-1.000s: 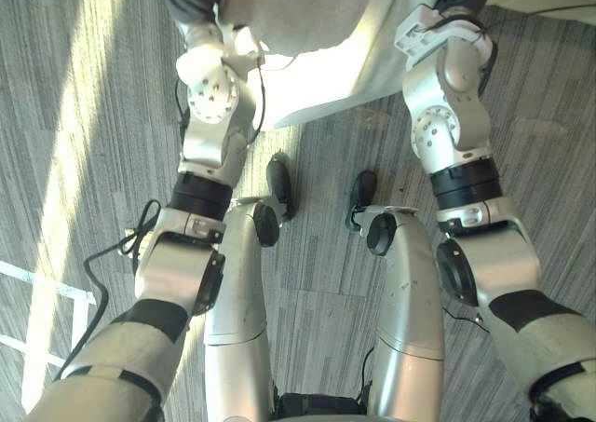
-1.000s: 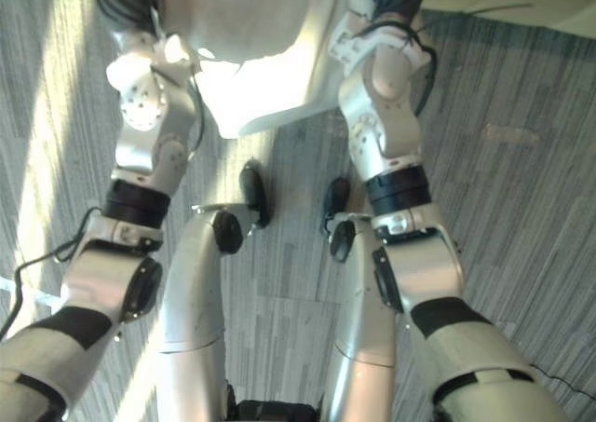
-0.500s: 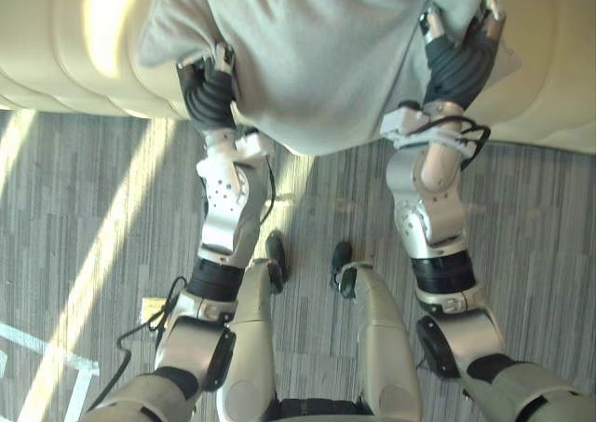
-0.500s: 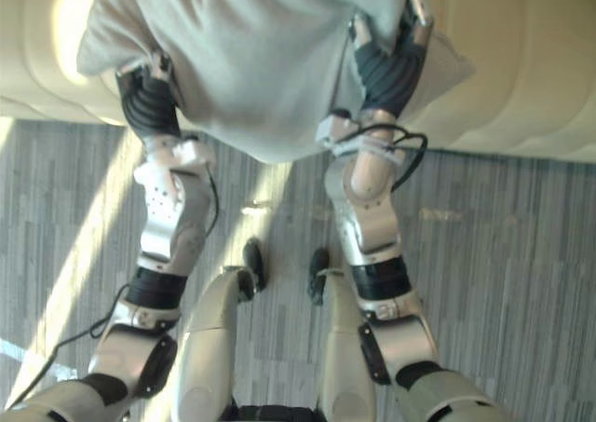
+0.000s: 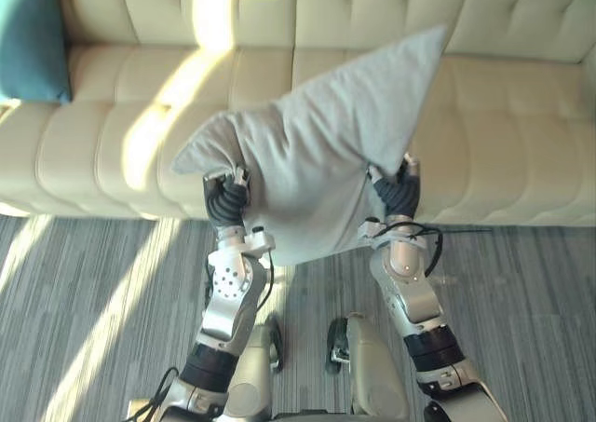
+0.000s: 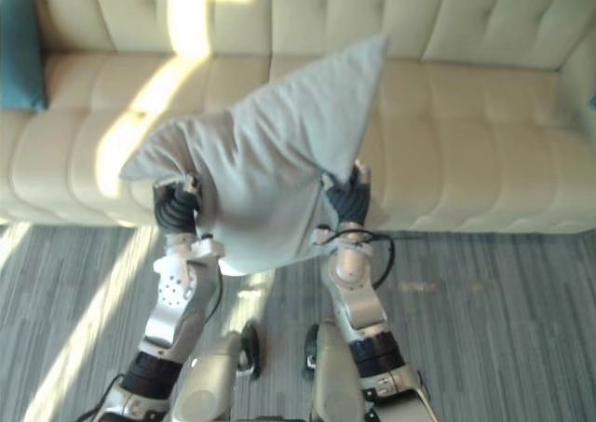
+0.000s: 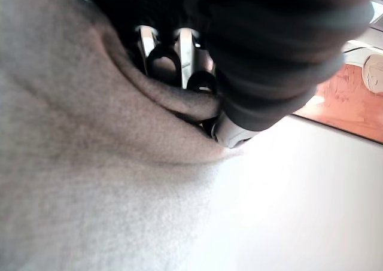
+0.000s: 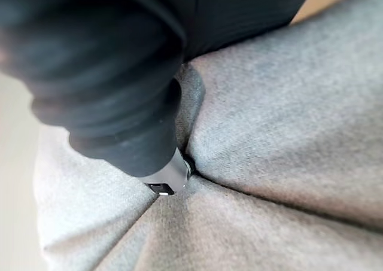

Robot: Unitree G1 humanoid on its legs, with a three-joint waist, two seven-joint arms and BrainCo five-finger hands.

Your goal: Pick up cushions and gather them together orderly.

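Left eye view, grey cushion now higher, fingers of left hand, right hand gripping it

Long cream tufted sofa, grey plank-patterned carpet floor — slanting bands of sunlight across both

Plain light grey all over on the held cushion, no print on it, and the left hand and right hand show black ribbed covers with silver fingers. The sofa is cream, button-tufted into squares, and the teal cushion is one solid deep colour. The floor is grey carpet in fine streaky, plank-like stripes, crossed by pale yellow bands of sunlight.
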